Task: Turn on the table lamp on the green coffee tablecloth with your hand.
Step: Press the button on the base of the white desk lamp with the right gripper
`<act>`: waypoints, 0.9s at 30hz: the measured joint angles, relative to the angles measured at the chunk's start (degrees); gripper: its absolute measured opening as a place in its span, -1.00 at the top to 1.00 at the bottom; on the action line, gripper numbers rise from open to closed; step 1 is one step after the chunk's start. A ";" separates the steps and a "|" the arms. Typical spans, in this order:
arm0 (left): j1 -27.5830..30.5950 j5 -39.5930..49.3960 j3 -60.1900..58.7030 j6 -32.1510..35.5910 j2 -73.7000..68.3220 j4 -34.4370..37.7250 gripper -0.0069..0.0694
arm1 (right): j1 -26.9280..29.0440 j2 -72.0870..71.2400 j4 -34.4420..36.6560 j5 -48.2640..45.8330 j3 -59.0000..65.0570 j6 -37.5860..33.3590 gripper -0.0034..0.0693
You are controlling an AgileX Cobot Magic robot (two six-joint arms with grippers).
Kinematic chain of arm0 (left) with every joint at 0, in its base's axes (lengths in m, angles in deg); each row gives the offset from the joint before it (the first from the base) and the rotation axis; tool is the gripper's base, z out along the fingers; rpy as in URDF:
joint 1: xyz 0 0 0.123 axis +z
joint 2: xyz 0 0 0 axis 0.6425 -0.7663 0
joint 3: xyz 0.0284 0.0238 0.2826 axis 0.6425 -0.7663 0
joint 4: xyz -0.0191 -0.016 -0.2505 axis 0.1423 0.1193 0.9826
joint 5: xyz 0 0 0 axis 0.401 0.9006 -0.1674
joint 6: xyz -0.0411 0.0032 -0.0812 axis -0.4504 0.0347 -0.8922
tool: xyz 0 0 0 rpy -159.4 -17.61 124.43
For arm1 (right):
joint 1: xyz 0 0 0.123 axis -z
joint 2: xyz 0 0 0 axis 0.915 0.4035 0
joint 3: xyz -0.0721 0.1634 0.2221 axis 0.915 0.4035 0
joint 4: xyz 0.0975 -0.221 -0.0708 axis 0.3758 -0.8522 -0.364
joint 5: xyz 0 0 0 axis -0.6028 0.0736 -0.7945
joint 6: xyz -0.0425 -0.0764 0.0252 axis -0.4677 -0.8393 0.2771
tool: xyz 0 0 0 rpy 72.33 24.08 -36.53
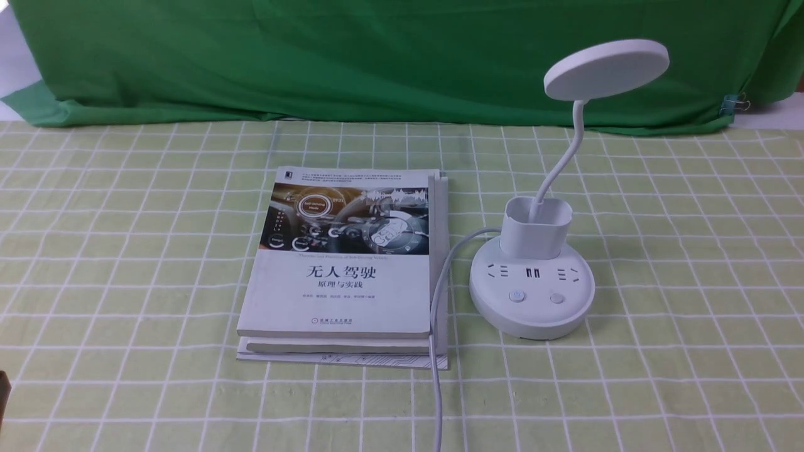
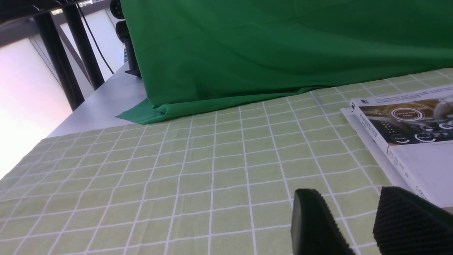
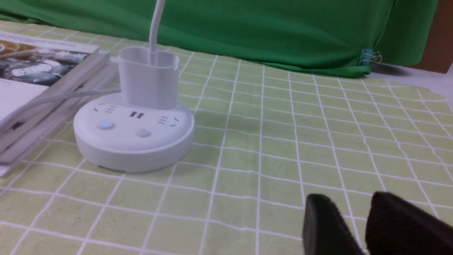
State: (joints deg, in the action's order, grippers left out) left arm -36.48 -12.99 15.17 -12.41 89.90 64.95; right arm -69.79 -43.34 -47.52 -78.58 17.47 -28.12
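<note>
The white table lamp (image 1: 531, 295) stands right of centre on the green coffee tablecloth (image 1: 125, 251). Its disc head (image 1: 606, 68) is raised on the thin neck and looks unlit. Two buttons sit on the base front. In the right wrist view the lamp base (image 3: 134, 141) is ahead and to one side, and one button (image 3: 105, 124) glows blue. My right gripper (image 3: 350, 202) is open and empty, low over the cloth, apart from the base. My left gripper (image 2: 348, 198) is open and empty over the cloth beside the books. Neither hand clearly shows in the front view.
A stack of books (image 1: 352, 263) lies left of the lamp and also shows in the left wrist view (image 2: 414, 141). The lamp's white cord (image 1: 440, 301) runs over the books' edge to the table front. A dark green backdrop (image 1: 377, 56) hangs behind, held by a clip (image 1: 735, 103).
</note>
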 joint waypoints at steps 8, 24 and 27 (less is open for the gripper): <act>0.00 0.00 0.00 0.00 0.00 0.00 0.19 | 0.00 0.00 0.00 0.00 0.00 0.00 0.24; 0.00 0.00 0.00 0.00 0.00 0.00 0.19 | 0.00 0.00 6.61 22.03 0.00 31.80 0.26; 0.00 0.00 0.00 0.00 0.00 0.00 0.19 | 0.00 0.00 6.71 21.65 0.00 34.44 0.39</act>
State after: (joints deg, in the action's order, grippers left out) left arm -36.48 -12.99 15.17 -12.41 89.90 64.95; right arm -69.79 -43.34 -40.81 -56.93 17.47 6.32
